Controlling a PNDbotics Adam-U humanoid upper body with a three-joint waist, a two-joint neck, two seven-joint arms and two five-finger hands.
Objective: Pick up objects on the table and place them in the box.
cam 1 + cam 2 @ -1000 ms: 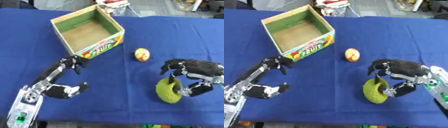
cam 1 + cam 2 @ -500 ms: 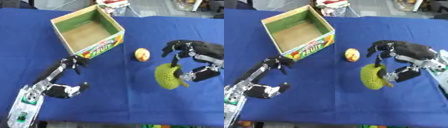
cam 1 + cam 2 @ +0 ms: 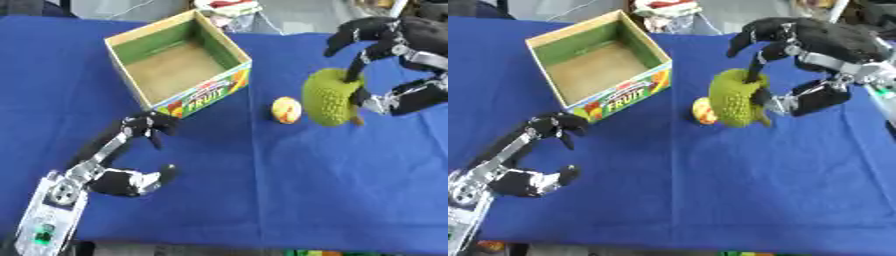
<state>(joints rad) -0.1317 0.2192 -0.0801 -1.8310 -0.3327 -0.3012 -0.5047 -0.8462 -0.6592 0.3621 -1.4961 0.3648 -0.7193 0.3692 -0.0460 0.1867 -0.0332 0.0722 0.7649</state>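
Observation:
My right hand (image 3: 404, 47) is up at the right, its fingers and thumb curled round a bumpy yellow-green fruit (image 3: 331, 97) that hangs clear of the blue table (image 3: 289, 185). A small yellow-and-red fruit (image 3: 286, 109) lies on the cloth just left of the held one. The open cardboard box (image 3: 178, 63) with "FRUIT" on its side stands at the upper left, and I see nothing inside it. My left hand (image 3: 131, 170) rests low at the left, below the box, fingers loosely curved and holding nothing.
Beyond the table's far edge, behind the box, lies a white and red bundle (image 3: 227, 8). Blue cloth covers the whole table, with bare room in the middle and lower right.
My right hand has lifted the green fruit off the table and carried it up and to the left, close to the small fruit. The left hand has stayed put.

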